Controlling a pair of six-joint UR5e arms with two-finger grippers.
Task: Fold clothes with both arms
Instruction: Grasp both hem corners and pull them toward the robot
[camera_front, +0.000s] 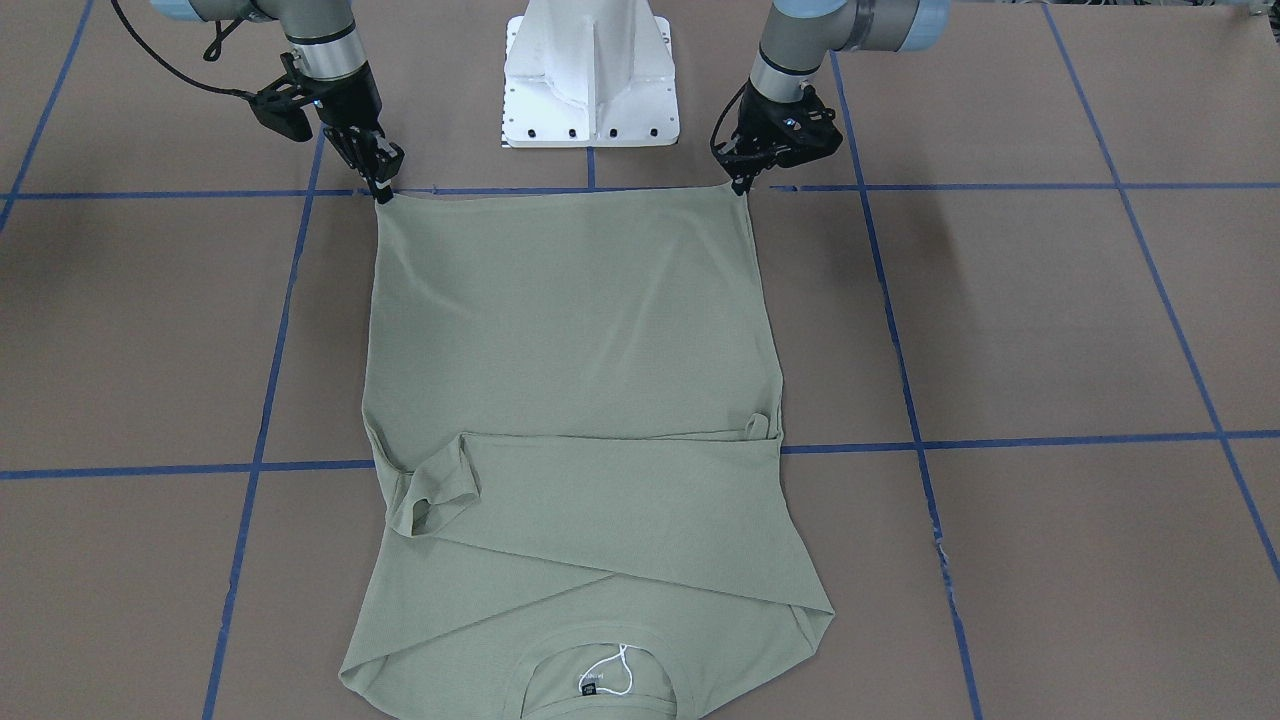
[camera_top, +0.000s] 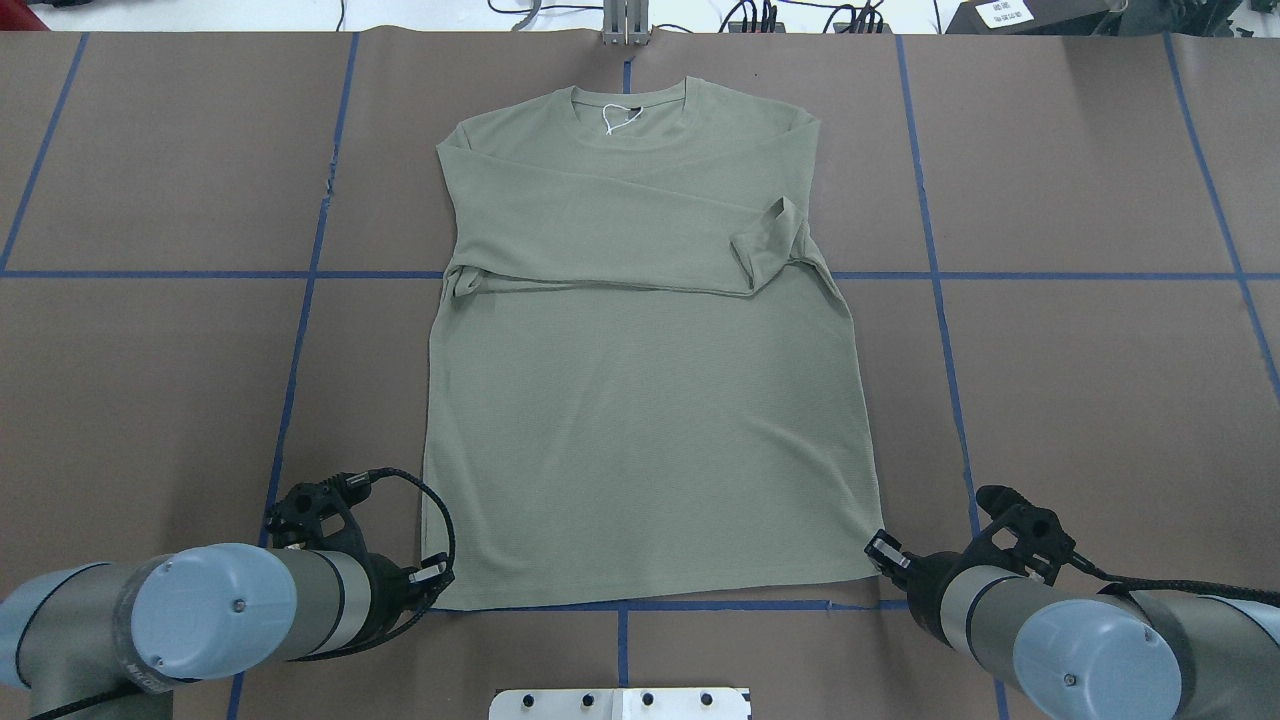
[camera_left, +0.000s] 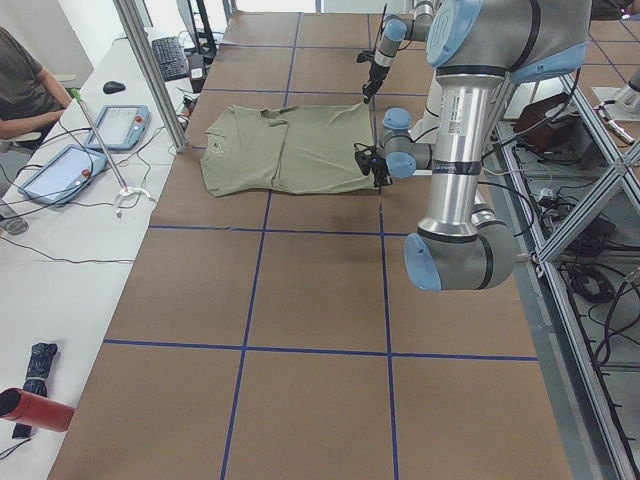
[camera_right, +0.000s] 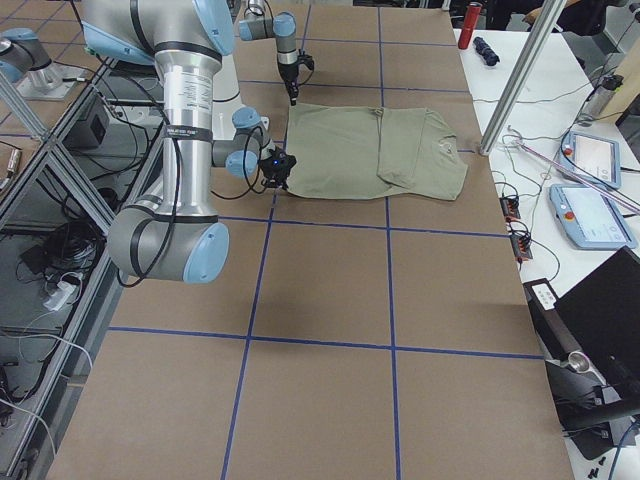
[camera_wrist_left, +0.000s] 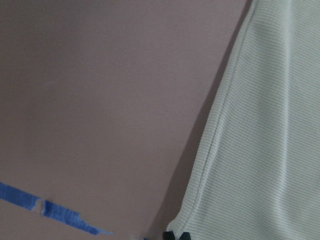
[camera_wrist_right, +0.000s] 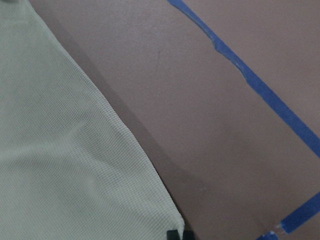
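The green shirt (camera_top: 640, 420) lies flat on the bench (camera_top: 1100, 400) with both sleeves (camera_top: 620, 230) already folded across the chest, so I judge the task is about half done: the body is not yet folded from the hem up toward the collar (camera_top: 630, 105). Seen from above, the collar is at 12 o'clock and the hem at 6 o'clock, nearest to me. My left claw (camera_front: 741, 184) grips the hem corner at 7 o'clock and my right claw (camera_front: 384, 192) the corner at 5 o'clock, each pinched narrow on the cloth.

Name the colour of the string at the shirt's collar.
White; the string shows clearest in the front-facing view.
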